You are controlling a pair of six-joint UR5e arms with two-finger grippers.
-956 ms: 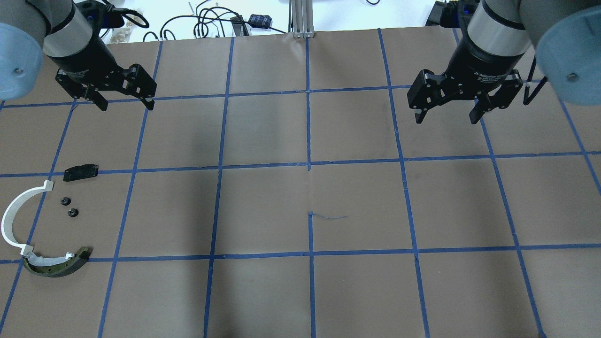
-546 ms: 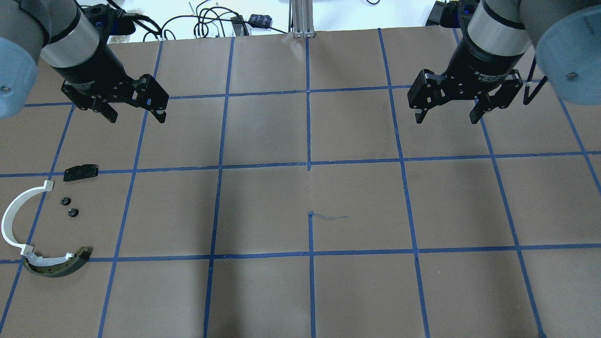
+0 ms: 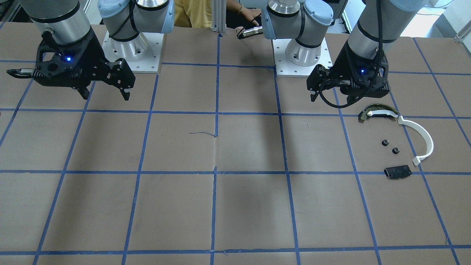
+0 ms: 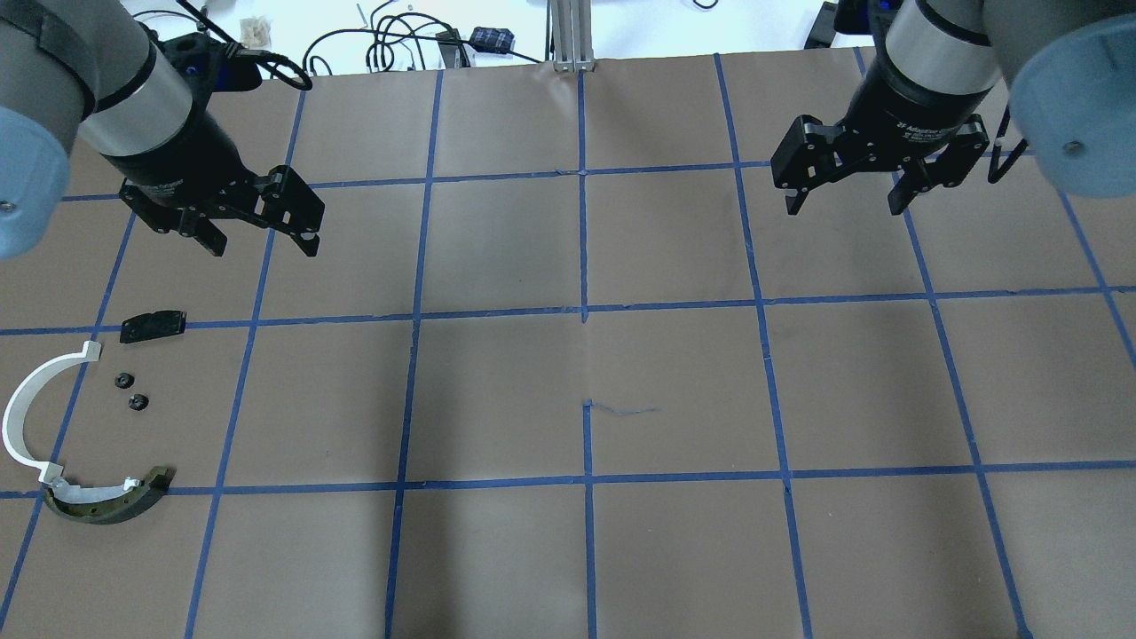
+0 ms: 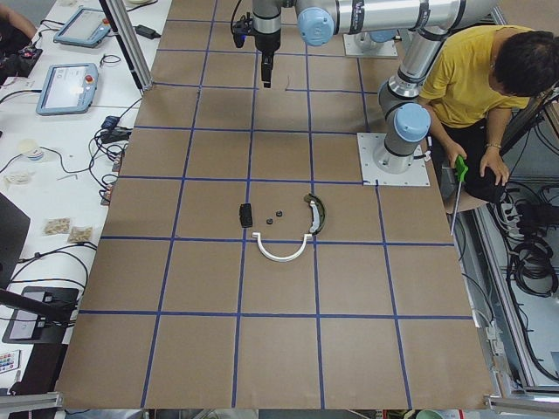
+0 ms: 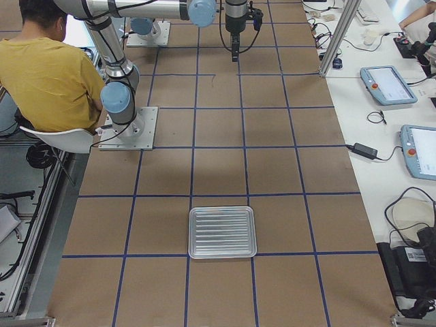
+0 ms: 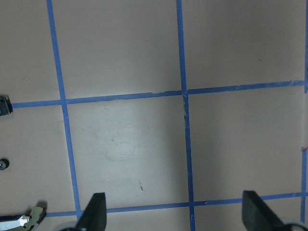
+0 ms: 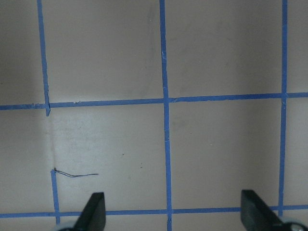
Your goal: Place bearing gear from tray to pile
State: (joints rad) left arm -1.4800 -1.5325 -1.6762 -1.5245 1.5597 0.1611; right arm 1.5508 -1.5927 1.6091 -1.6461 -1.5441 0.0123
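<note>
Two small black bearing gears [image 4: 123,381] [image 4: 136,403] lie in the pile at the table's left, among a white arc strip [image 4: 27,408], a flat black plate [image 4: 153,325] and a dark curved piece [image 4: 106,506]. The front view shows the same gears [image 3: 385,142] and the arc [image 3: 423,138]. My left gripper [image 4: 264,247] hangs open and empty above the table, beyond the pile. My right gripper [image 4: 842,209] is open and empty at the far right. The silver tray [image 6: 223,208] shows only in the right side view and looks empty.
Blue tape lines grid the brown table cover [image 4: 586,373]. A person in a yellow shirt [image 6: 48,75] sits behind the robot bases. Cables [image 4: 390,44] and tablets [image 6: 388,85] lie on the white benches beyond the table edges.
My left gripper has moved nearer and a little rightward in the overhead view, still open. My right gripper has shifted slightly toward the far edge. The pile parts have not moved.
</note>
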